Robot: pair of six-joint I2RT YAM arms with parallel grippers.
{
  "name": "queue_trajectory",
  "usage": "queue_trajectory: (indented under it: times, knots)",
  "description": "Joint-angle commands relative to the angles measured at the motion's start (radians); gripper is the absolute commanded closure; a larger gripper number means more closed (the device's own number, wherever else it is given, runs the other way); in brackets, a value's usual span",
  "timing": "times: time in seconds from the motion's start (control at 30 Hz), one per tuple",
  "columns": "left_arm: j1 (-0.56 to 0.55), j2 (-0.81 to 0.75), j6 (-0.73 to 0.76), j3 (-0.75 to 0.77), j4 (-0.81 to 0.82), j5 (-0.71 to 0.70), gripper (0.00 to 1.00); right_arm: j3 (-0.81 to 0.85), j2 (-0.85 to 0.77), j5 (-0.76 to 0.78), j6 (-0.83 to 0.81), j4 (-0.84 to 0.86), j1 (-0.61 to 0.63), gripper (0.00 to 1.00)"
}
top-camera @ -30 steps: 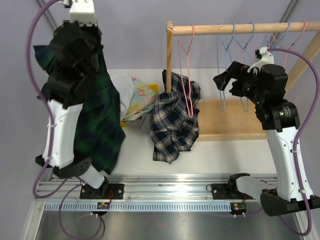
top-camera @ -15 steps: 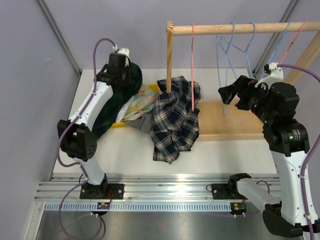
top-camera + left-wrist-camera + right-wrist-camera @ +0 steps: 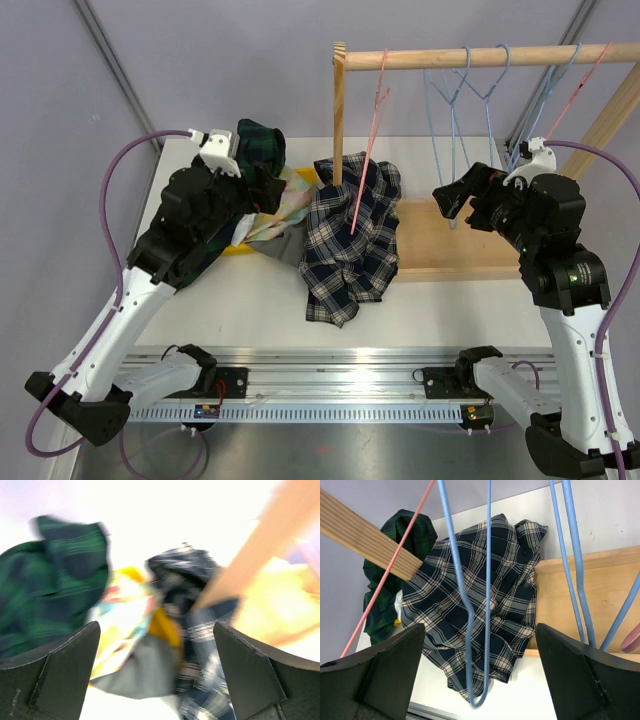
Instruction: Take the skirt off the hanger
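My left pincer (image 3: 156, 630) and right pincer (image 3: 480, 627) both gape wide, holding nothing. The green plaid skirt (image 3: 258, 145) lies bunched on the counter (image 3: 260, 310), near a navy plaid skirt (image 3: 350, 240).

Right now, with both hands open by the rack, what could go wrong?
The right hand sits beside the blue hangers; reaching on, a finger could snag a wire.
The pink hanger hangs tilted over the navy plaid skirt and might catch in it.
The left hand hovers high over the clothes pile, too far up to drag the green skirt along.
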Motion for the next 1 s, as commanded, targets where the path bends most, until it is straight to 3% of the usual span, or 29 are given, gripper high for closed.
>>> queue_trajectory:
  times: [0.0, 0.2, 0.4, 0.43, 0.5, 0.53, 0.63, 0.7, 0.8, 0.83, 0.97]
  knots:
    - [-0.052, -0.002, -0.057, -0.112, 0.098, 0.186, 0.01, -0.005, -0.03, -0.006, 0.016, 0.021, -0.003, 0.01]
    - [-0.156, 0.073, -0.132, -0.291, 0.308, 0.278, 0.01, 0.007, -0.052, 0.006, 0.013, -0.012, -0.003, 0.01]
    - [-0.216, 0.208, -0.146, -0.267, 0.359, 0.185, 0.04, 0.03, -0.075, 0.024, -0.002, -0.055, -0.003, 0.01]
    - [-0.221, 0.225, -0.146, -0.255, 0.36, 0.189, 0.38, 0.038, -0.078, 0.032, -0.005, -0.061, -0.003, 0.01]
    - [-0.232, 0.216, -0.146, -0.217, 0.331, 0.17, 0.88, 0.041, -0.082, 0.04, -0.014, -0.074, -0.003, 0.01]
    - [-0.256, 0.179, -0.133, -0.204, 0.313, 0.115, 1.0, 0.044, -0.085, 0.047, -0.017, -0.08, -0.001, 0.01]
    - [-0.316, 0.08, -0.097, -0.135, 0.22, -0.034, 1.0, 0.044, -0.089, 0.055, -0.025, -0.088, -0.001, 0.01]
    - [-0.347, 0.03, -0.049, -0.056, 0.074, -0.112, 1.0, 0.044, -0.093, 0.055, -0.028, -0.086, -0.003, 0.01]
    - [-0.402, -0.05, 0.025, 0.139, -0.102, -0.28, 1.0, 0.044, -0.09, 0.055, -0.028, -0.08, -0.003, 0.01]
    - [-0.402, -0.065, 0.043, 0.246, -0.132, -0.336, 1.0, 0.041, -0.087, 0.054, -0.027, -0.077, -0.003, 0.01]
    - [-0.4, -0.073, 0.216, 0.432, -0.163, -0.468, 1.0, 0.029, -0.081, 0.052, -0.017, -0.049, -0.003, 0.01]
